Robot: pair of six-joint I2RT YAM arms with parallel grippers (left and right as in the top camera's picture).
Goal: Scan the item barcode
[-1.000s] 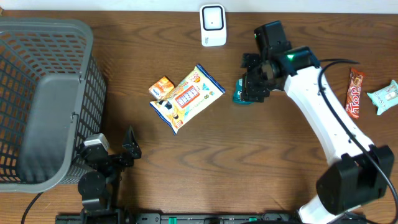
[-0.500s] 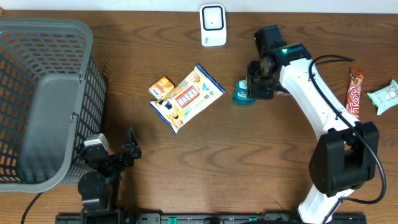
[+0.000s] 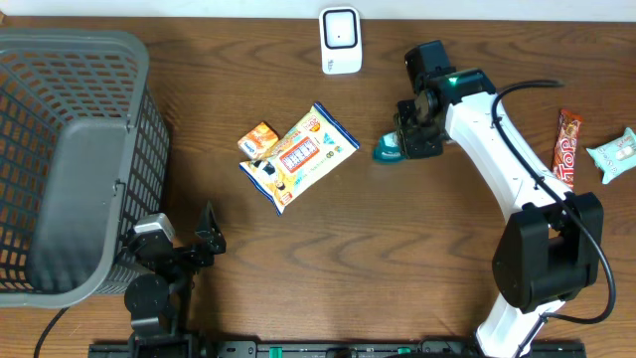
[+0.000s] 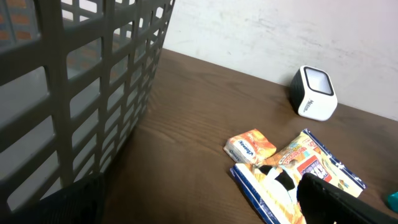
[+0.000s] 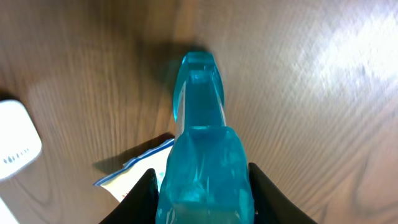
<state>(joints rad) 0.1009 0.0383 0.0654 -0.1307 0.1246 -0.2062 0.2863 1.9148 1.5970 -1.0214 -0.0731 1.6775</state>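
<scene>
A teal plastic bottle (image 3: 386, 151) lies on the wooden table, right of centre. My right gripper (image 3: 417, 139) is down on it. In the right wrist view the bottle (image 5: 202, 137) fills the gap between the black fingers (image 5: 142, 198), which press on both of its sides, so the right gripper (image 5: 202, 194) is shut on it. The white barcode scanner (image 3: 340, 40) stands at the table's far edge and also shows as the scanner (image 4: 315, 93) and the scanner (image 5: 15, 146). My left gripper (image 3: 187, 244) rests open near the front left, holding nothing.
A grey mesh basket (image 3: 60, 149) fills the left side. A yellow-and-blue snack bag (image 3: 298, 157) and a small orange box (image 3: 259, 138) lie mid-table. A red candy bar (image 3: 567, 149) and a pale teal packet (image 3: 614, 152) lie far right.
The right gripper's fingers have come together onto the teal bottle, and the right arm has drawn in a little. The left arm has stayed still.
</scene>
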